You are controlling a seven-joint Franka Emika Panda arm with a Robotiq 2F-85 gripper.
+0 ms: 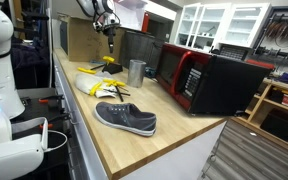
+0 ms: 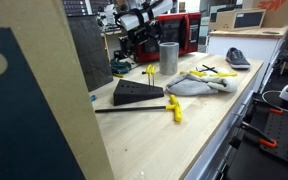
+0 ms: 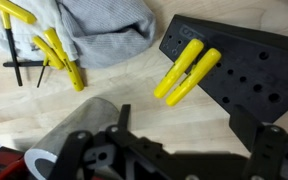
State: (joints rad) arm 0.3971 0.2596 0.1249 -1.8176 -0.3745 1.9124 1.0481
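We see the gripper (image 3: 196,140) at the bottom of the wrist view. Its two dark fingers (image 3: 121,130) stand wide apart, and nothing is between them. It holds nothing and hangs in the air over the wooden table (image 3: 114,85).

Closest to it is a black block (image 3: 234,65) with small round holes. Two yellow handles (image 3: 187,72) stand side by side, upright in holes of the block. The block lies on the table, just past the fingers.

In both exterior views the gripper (image 1: 111,42) (image 2: 144,50) hangs above this spot at the back of the table. In an exterior view the black block (image 2: 137,92) looks like a low ramp.

A shiny metal cup (image 3: 49,150) stands upright just beside the gripper. We see the cup in both exterior views too (image 1: 136,71) (image 2: 168,58).

A bit farther off lies a grey cloth (image 3: 104,25), all crumpled. More yellow tools (image 3: 46,50) lie just beside it, and some touch it.

One yellow tool with a long black rod (image 2: 172,108) lies alone in front of the block.

Well apart from the gripper we see a grey shoe (image 1: 126,118). A red and black microwave (image 1: 209,80) stands near the cup.
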